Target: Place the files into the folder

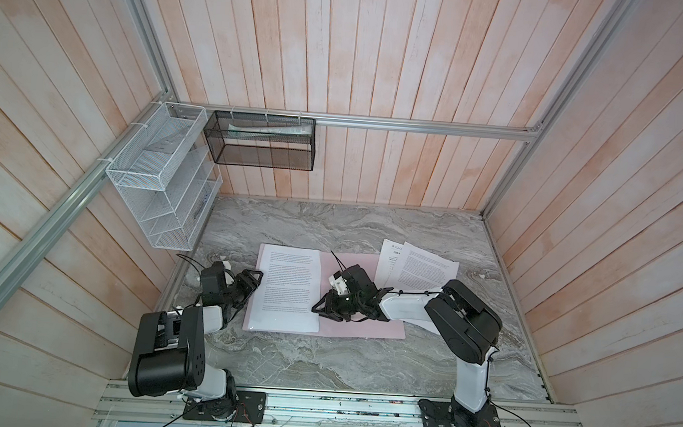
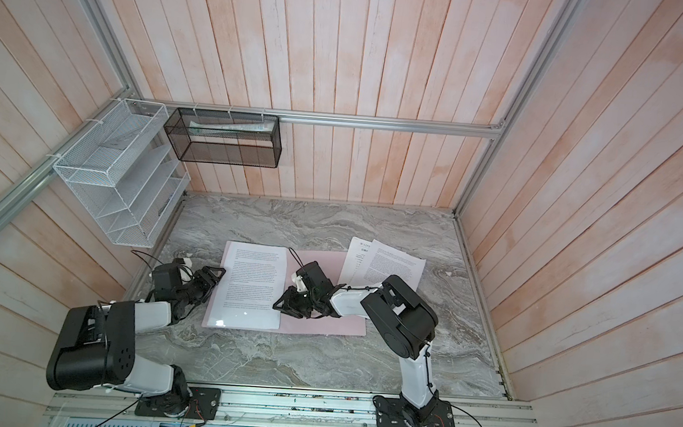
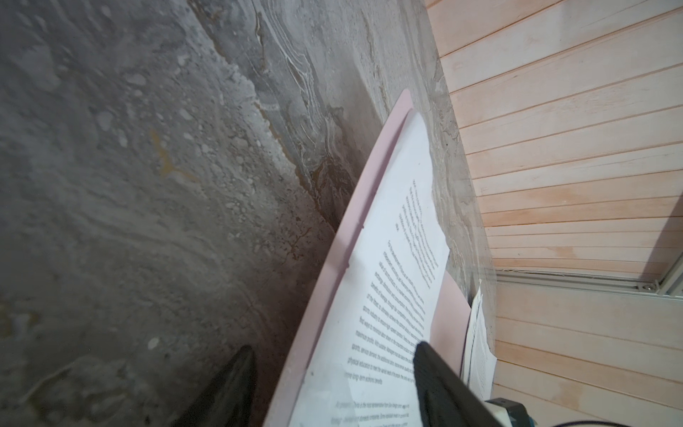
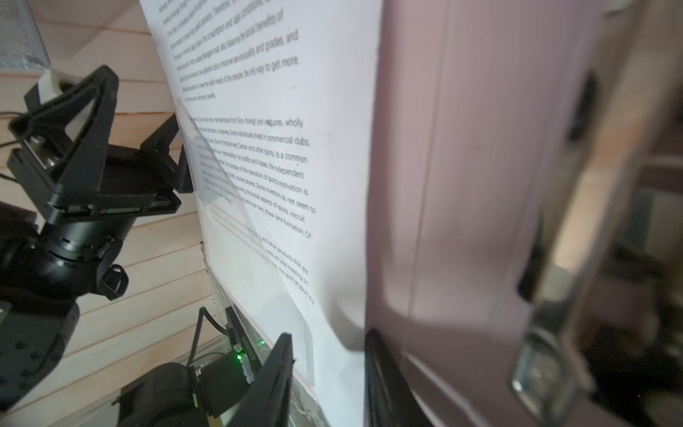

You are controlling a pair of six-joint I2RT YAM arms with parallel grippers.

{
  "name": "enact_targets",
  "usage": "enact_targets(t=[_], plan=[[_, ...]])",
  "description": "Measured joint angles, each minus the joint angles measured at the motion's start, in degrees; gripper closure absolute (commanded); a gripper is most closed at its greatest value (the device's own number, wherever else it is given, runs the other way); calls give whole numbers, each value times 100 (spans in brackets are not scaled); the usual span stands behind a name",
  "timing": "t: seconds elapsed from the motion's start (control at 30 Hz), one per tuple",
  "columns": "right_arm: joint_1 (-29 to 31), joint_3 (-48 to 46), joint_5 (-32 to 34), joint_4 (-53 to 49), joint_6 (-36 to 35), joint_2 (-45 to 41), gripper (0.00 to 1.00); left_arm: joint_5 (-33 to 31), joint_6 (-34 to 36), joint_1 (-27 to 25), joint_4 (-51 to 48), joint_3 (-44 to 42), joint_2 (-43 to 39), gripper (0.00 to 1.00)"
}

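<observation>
The pink folder lies open on the marble table. One printed file rests on its left half. Two more files lie overlapping on the table at the back right. My left gripper is open, one finger over the table and one over the sheet, straddling the folder's left edge. My right gripper sits at that sheet's right edge, jaws narrow but apart, with the paper bulging between them. A blurred silver clip shows on the folder.
A white wire-mesh rack hangs on the left wall. A black mesh basket with rolled paper hangs on the back wall. Wooden walls close in three sides, and an aluminium rail carrying both arm bases runs along the front.
</observation>
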Motion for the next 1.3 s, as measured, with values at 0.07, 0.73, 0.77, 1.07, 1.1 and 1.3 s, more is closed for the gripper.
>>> enact_targets(t=[0.07, 0.73, 0.77, 1.07, 1.1, 1.3], plan=[[31, -4, -17, 4, 44, 4, 86, 13, 0, -2, -2, -24, 0, 31], [256, 153, -26, -13, 188, 157, 78, 15, -2, -26, 81, -52, 2, 31], [262, 173, -26, -31, 173, 157, 72, 15, -2, -26, 79, -52, 2, 31], [201, 210, 177, -658, -282, -273, 52, 17, -2, -28, 79, -52, 2, 31], [175, 192, 199, -728, -348, -365, 53, 17, -2, -28, 79, -52, 2, 31], [-17, -31, 284, -944, -603, -710, 62, 17, 0, -31, 76, -52, 2, 31]])
